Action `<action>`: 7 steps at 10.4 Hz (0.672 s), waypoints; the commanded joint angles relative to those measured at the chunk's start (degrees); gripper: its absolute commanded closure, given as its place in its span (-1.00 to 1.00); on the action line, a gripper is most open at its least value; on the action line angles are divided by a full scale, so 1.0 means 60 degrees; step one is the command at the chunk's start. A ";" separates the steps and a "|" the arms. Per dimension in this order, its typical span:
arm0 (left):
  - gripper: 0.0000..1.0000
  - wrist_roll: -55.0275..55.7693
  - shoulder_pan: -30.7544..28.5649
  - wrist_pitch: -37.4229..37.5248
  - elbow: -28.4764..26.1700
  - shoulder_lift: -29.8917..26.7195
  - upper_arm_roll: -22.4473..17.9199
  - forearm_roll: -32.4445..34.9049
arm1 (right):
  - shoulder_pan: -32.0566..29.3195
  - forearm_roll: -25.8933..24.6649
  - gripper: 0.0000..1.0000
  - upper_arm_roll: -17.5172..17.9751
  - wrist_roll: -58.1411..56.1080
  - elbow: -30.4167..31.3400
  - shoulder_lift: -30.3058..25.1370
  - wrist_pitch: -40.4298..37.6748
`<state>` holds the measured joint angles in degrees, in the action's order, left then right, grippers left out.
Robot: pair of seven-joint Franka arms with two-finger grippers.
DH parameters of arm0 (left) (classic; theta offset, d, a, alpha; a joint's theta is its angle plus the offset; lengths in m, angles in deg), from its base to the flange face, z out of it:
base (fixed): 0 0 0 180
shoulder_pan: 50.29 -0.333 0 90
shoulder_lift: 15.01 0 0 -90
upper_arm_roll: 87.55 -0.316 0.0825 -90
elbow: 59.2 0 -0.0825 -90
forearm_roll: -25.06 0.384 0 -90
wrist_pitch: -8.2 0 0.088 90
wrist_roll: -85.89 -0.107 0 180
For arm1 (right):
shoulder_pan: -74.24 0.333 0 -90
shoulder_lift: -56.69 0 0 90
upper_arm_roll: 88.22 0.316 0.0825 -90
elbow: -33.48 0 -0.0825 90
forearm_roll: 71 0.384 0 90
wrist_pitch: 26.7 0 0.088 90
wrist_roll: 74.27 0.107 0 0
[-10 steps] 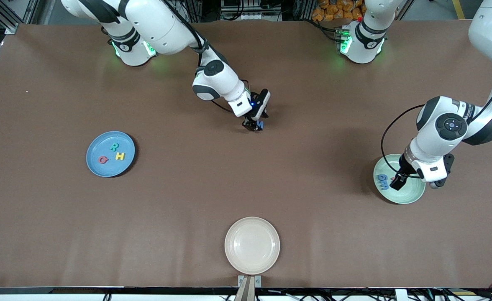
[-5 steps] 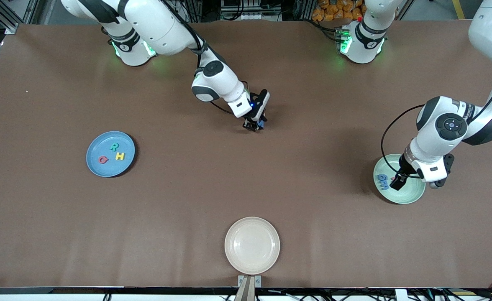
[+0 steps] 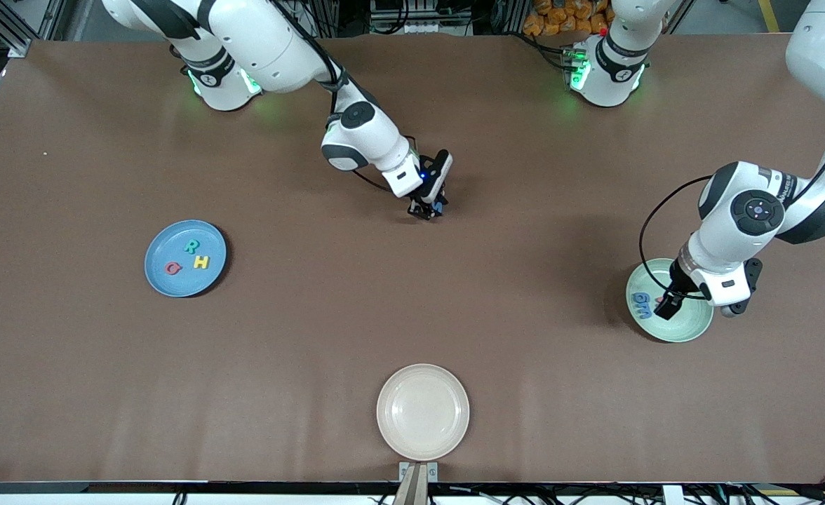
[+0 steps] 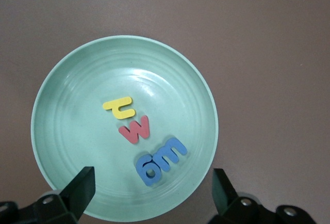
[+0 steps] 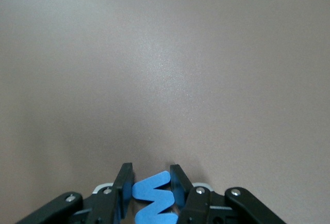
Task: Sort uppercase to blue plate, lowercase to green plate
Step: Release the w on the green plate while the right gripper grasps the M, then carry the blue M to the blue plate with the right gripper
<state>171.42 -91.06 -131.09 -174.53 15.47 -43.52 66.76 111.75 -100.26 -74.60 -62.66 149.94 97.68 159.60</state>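
Note:
My right gripper [image 3: 431,209] is shut on the blue M [image 5: 154,199], an uppercase letter, low over the bare middle of the table; its fingers [image 5: 125,182] press on both sides of the letter. The blue plate [image 3: 186,283], toward the right arm's end, holds a teal R [image 3: 192,246], a yellow H [image 3: 202,262] and a red G [image 3: 172,268]. My left gripper [image 4: 153,184] hangs open over the green plate [image 4: 77,105], which holds lowercase letters: a yellow one [image 4: 120,107], a red one [image 4: 135,129] and two blue ones [image 4: 160,160].
A cream plate [image 3: 422,412] with nothing in it sits near the table's front edge, nearer to the front camera than the right gripper. The green plate [image 3: 686,324] lies toward the left arm's end.
The right gripper's fingers have closed on the blue M and shifted slightly. The left arm has not moved.

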 commanded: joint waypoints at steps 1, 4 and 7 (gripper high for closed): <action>-1.00 -0.0002 -0.0032 0.0158 0.0104 -0.0027 0.0088 0.0257 | -0.0012 -0.0177 0.66 -0.0043 0.0056 -0.0133 0.0215 0.0005; -1.00 0.0056 -0.0032 0.0144 0.0119 -0.0071 0.0118 0.0242 | -0.0129 -0.0133 0.82 -0.0028 0.0143 -0.0250 0.0142 -0.0039; -1.00 0.0100 -0.0032 0.0158 0.0119 -0.0100 0.0176 0.0242 | -0.0392 -0.0089 0.82 -0.0014 0.0129 -0.0440 0.0084 -0.0272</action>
<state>171.42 -91.04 -131.09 -174.08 15.46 -42.97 66.76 110.66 -100.24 -75.19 -62.52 148.71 97.70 159.07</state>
